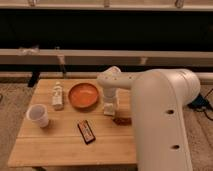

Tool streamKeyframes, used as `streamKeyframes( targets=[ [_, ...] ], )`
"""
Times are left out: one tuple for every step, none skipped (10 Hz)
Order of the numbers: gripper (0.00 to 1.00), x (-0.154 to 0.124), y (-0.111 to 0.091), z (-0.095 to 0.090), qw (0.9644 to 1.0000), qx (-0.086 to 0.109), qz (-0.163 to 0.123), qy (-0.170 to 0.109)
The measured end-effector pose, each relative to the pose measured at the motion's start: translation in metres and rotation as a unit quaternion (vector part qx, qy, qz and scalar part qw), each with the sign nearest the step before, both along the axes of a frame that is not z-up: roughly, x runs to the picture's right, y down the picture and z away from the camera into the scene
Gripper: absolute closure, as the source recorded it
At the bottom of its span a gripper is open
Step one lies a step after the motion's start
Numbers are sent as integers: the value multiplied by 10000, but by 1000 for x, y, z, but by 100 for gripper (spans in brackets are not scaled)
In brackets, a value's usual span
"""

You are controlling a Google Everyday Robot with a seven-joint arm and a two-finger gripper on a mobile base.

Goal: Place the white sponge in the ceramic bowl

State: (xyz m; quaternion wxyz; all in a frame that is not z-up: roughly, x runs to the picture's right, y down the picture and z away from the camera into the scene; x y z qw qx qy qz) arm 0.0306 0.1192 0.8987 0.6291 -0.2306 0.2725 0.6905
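The ceramic bowl (83, 95) is shallow, round, orange-brown and empty, and sits on the wooden table (60, 147) at the back middle. My gripper (109, 108) points straight down just right of the bowl, low over the table. A pale blocky shape at its tip (108, 111) may be the white sponge, but I cannot tell it apart from the gripper. My large white arm (160, 115) covers the table's right side.
An upright white bottle (57, 96) stands left of the bowl. A white cup (38, 115) stands at the front left. A dark snack bar (86, 131) lies in front of the bowl. A small brown object (121, 120) lies by the gripper.
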Motion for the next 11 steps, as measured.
streamKeyframes(
  targets=[
    [38, 2, -1, 2, 10000, 20, -22, 39],
    [51, 4, 0, 5, 9999, 34, -28, 101],
    [59, 3, 0, 7, 9999, 37, -36, 114],
    [69, 4, 0, 8, 9999, 39, -31, 124],
    [81, 4, 2, 10, 9999, 25, -17, 134],
    [91, 6, 3, 11, 9999, 16, 5, 141],
    [97, 8, 4, 10, 9999, 11, 17, 151],
    [100, 10, -1, 6, 9999, 48, 26, 155],
    [100, 11, -9, -1, 9998, 77, 15, 170],
    [100, 12, -19, -11, 9998, 113, -44, 161],
    [100, 10, -29, -20, 9997, 150, -124, 130]
  ],
)
